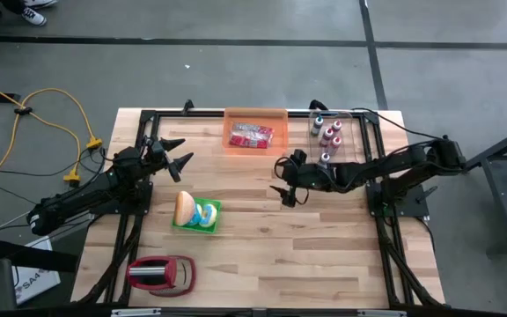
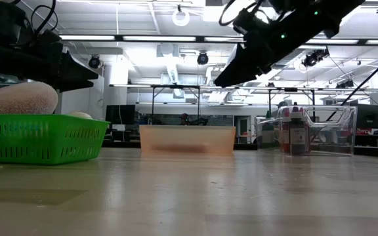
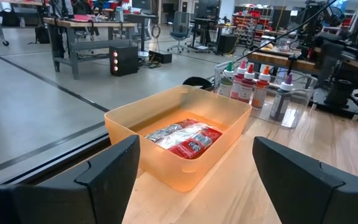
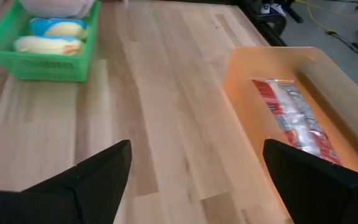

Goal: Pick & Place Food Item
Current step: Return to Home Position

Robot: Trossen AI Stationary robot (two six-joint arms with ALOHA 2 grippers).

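We locate the table carrying the orange bin at its back edge and the green bin left of centre. The left gripper hovers over the back-left area and the right gripper over the centre, each with fingers apart and empty. The brown bun and the two blue donuts lie side by side inside the green bin.

Surface from above, bin holding donuts at 8 o'clock from centre, tub with packets inside at 12 o'clock, bottle case just beside it at 1, small appliance at 7 by the near edge, left tool at 10, right tool near centre.
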